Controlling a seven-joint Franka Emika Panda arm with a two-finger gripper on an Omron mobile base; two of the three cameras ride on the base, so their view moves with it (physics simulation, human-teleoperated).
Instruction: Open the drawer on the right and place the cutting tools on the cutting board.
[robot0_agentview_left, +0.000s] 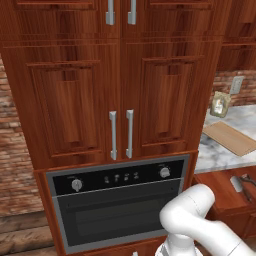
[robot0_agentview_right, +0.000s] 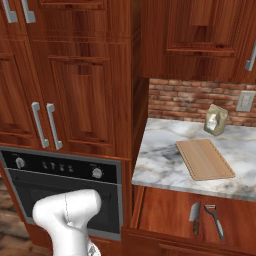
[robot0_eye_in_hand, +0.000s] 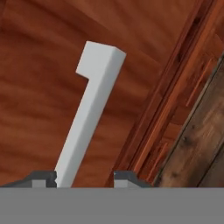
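Note:
The drawer (robot0_agentview_right: 165, 210) under the marble counter stands pulled out, and it also shows at the right edge of the left base view (robot0_agentview_left: 220, 192). Inside it lie the cutting tools: a dark-handled knife (robot0_agentview_right: 195, 218) and a slim peeler (robot0_agentview_right: 215, 220). The tan cutting board (robot0_agentview_right: 204, 159) lies flat on the counter above, bare. In the hand view my gripper (robot0_eye_in_hand: 85, 179) straddles a silver bar handle (robot0_eye_in_hand: 89, 118) on a reddish-brown wood front. The handle runs close by the left fingertip (robot0_eye_in_hand: 43, 178), and a gap shows on the other side. The jaws stand open and hold nothing.
A black oven (robot0_agentview_left: 117, 205) sits left of the drawer under tall cabinet doors with vertical silver handles (robot0_agentview_left: 121, 134). On the marble counter (robot0_agentview_right: 160, 160) a small bag (robot0_agentview_right: 216, 120) stands by the brick wall. My white arm (robot0_agentview_right: 67, 212) bends low in front of the oven.

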